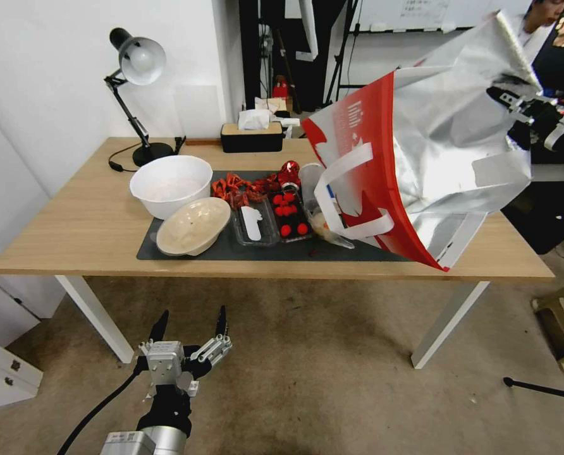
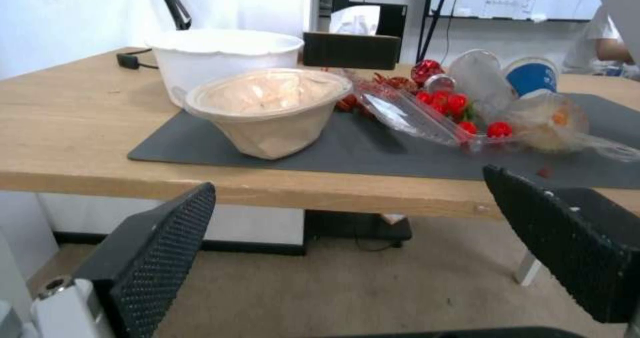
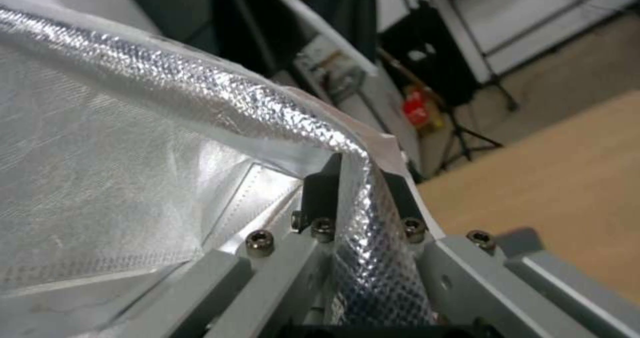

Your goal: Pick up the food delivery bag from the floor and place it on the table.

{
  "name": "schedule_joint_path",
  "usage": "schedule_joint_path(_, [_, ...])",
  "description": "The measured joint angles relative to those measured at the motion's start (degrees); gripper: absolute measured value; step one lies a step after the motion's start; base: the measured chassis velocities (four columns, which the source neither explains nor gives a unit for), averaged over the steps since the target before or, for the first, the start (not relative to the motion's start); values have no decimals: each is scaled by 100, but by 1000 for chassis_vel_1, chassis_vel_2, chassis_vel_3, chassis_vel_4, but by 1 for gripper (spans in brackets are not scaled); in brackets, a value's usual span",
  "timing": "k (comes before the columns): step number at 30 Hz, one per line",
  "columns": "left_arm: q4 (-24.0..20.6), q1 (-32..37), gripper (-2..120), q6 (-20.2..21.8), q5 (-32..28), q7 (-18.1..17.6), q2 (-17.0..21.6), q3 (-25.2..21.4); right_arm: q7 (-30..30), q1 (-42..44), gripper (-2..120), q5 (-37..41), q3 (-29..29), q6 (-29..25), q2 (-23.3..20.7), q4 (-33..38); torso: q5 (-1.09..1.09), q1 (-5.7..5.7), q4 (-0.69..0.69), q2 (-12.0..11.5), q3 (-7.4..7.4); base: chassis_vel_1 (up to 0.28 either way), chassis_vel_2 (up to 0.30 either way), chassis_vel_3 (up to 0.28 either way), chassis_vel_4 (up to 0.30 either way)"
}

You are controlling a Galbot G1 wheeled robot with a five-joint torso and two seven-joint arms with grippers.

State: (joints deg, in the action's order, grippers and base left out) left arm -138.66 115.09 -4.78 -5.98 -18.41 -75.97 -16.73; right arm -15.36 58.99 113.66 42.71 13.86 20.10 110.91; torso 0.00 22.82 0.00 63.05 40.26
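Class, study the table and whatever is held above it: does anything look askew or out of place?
Yes. The large white-and-red foil-lined delivery bag hangs tilted above the light-wood table, pinched at its rim by the right pincer. A clear plastic cup lies tipped on the dark grey mat.

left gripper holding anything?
No. The left gripper hangs open and empty over the floor in front of the table.
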Motion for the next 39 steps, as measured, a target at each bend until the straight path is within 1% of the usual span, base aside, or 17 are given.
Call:
schedule_joint_path(1, [0, 0, 100, 0, 0, 0, 0, 0, 0, 0, 0, 0, 0, 0, 0, 0, 0, 0, 0, 0, 0, 0, 0, 0, 0])
schedule_joint_path(3, [6, 12, 100, -19, 14, 0, 0, 0, -288, -48, 0, 8, -36, 49, 72, -58, 1, 0, 0, 0, 0, 0, 0, 0, 0])
schedule_joint_path(4, [6, 12, 100, -19, 14, 0, 0, 0, -288, -48, 0, 8, -36, 49, 72, -58, 1, 0, 0, 0, 0, 0, 0, 0, 0])
schedule_joint_path(5, [10, 18, 100, -30, 23, 0, -1, 1, -509, -80, 0, 13, -49, 81, 114, -82, 0, 0, 0, -1, 0, 0, 0, 0, 0])
schedule_joint_path(8, [13, 27, 100, -40, 41, 0, -2, 1, -904, -197, 0, 43, -85, 161, 210, -131, 0, -1, 0, -1, 0, 0, 0, 0, 0])
schedule_joint_path(9, [13, 27, 100, -40, 41, 0, -2, 1, -904, -197, 0, 43, -85, 161, 210, -131, 0, -1, 0, -1, 0, 0, 0, 0, 0])
schedule_joint_path(12, [13, 43, 100, -52, 58, 1, -7, 1, -1267, -355, 0, 98, -121, 214, 330, -204, 0, -1, 0, -2, -1, 0, 0, 0, 0])
schedule_joint_path(17, [10, 64, 100, -80, 68, 2, -7, 5, -1488, -456, 0, 159, -149, 224, 442, -254, -1, -1, 0, -2, -1, 0, 0, 0, 0])
schedule_joint_path(21, [-2, 102, 100, -110, 97, 2, -10, 3, -2145, -775, 0, 203, -382, 249, 714, -295, 0, -1, 0, -2, -1, 0, 0, 0, 0])
schedule_joint_path(22, [-2, 102, 100, -110, 97, 2, -10, 3, -2145, -775, 0, 203, -382, 249, 714, -295, 0, -1, 0, -2, -1, 0, 0, 0, 0])
schedule_joint_path(25, [-2, 137, 100, -136, 132, 3, -15, 3, -2482, -973, 0, 222, -457, 250, 792, -376, 0, -1, 0, -3, -1, 0, 0, 0, 0])
schedule_joint_path(26, [-2, 137, 100, -136, 132, 3, -15, 3, -2482, -973, 0, 222, -457, 250, 792, -376, 0, -1, 0, -3, -1, 0, 0, 0, 0])
schedule_joint_path(29, [10, 138, 100, -157, 174, 5, -34, 10, -2783, -1116, 0, 266, -499, 239, 819, -463, -1, -1, 0, -3, -1, 0, 0, 0, 0])
schedule_joint_path(39, [30, 131, 100, -170, 207, 10, -59, 28, -3175, -1231, 0, 200, -649, 265, 896, -540, 0, -1, 0, -3, -1, 0, 0, 0, 0])
